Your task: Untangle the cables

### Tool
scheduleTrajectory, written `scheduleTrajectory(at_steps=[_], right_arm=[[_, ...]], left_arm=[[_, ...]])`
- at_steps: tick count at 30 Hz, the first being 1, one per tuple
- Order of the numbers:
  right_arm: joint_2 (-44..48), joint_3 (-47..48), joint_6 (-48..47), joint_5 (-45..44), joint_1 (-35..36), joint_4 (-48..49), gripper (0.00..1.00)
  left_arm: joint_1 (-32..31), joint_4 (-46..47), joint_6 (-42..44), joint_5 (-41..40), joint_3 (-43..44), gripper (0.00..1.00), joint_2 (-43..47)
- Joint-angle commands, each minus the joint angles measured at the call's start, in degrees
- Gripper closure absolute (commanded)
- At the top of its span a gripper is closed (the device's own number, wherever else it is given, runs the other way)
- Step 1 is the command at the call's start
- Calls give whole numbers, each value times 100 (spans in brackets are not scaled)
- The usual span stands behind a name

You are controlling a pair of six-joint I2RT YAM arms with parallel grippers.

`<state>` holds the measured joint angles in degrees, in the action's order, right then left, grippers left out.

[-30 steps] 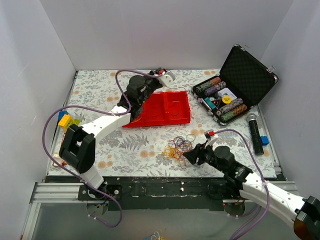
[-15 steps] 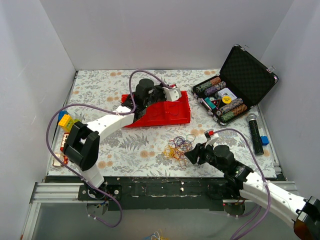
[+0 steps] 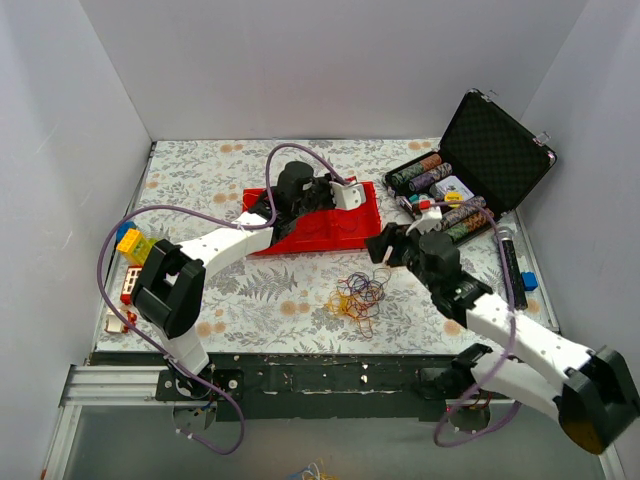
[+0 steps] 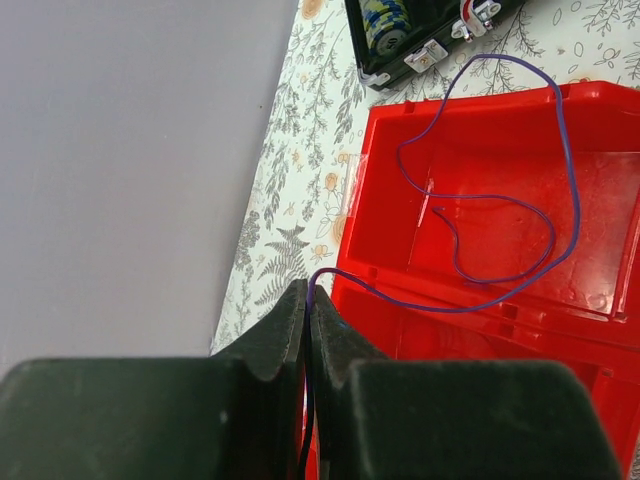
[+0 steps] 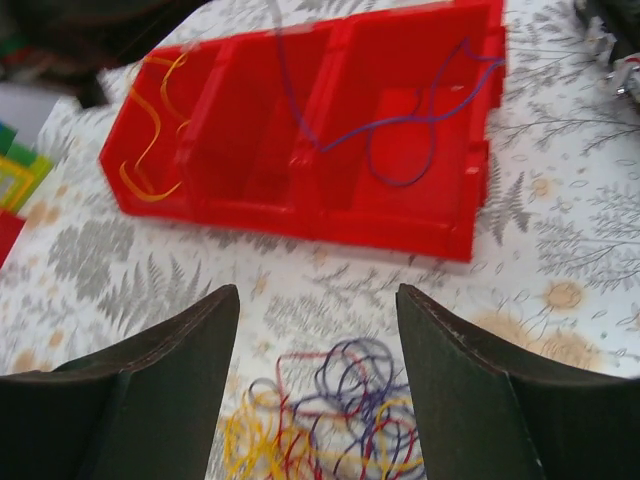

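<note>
A tangle of thin yellow, red and purple cables (image 3: 358, 295) lies on the floral cloth in front of the red tray (image 3: 350, 228). My left gripper (image 3: 345, 192) hangs over the tray's far right part, shut on a purple cable (image 4: 560, 150). That cable runs from the left gripper's fingertips (image 4: 309, 290) down into the tray (image 4: 470, 330), where it lies in loops. An orange cable (image 5: 150, 110) lies in another compartment. My right gripper (image 3: 380, 245) is open and empty, raised between tray and tangle (image 5: 340, 420), fingertips (image 5: 318, 292) apart.
An open black case of poker chips (image 3: 470, 190) stands at the back right. A black cylinder (image 3: 510, 265) and a blue piece (image 3: 529, 281) lie beside it. Yellow and blue bricks (image 3: 130, 240) sit at the left edge. White walls close in three sides.
My right gripper rose from the tangle's near side toward the tray and opened wider. The left gripper lowered the purple cable over the tray.
</note>
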<state>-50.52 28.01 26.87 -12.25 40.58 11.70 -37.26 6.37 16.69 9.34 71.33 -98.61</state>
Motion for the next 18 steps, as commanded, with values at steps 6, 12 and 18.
scheduleTrajectory(at_steps=[6, 12, 18], right_arm=[[-2057, 933, 1205, 1190, -1315, 1914, 31], [-2769, 960, 1777, 1559, -1395, 2837, 36], [-3349, 1215, 1988, 1515, -1403, 3031, 45]], left_arm=[[16, -118, -376, -47, 171, 100, 272], [25, -66, -482, -91, 241, 100, 272], [43, -31, -561, -117, 250, 100, 316]])
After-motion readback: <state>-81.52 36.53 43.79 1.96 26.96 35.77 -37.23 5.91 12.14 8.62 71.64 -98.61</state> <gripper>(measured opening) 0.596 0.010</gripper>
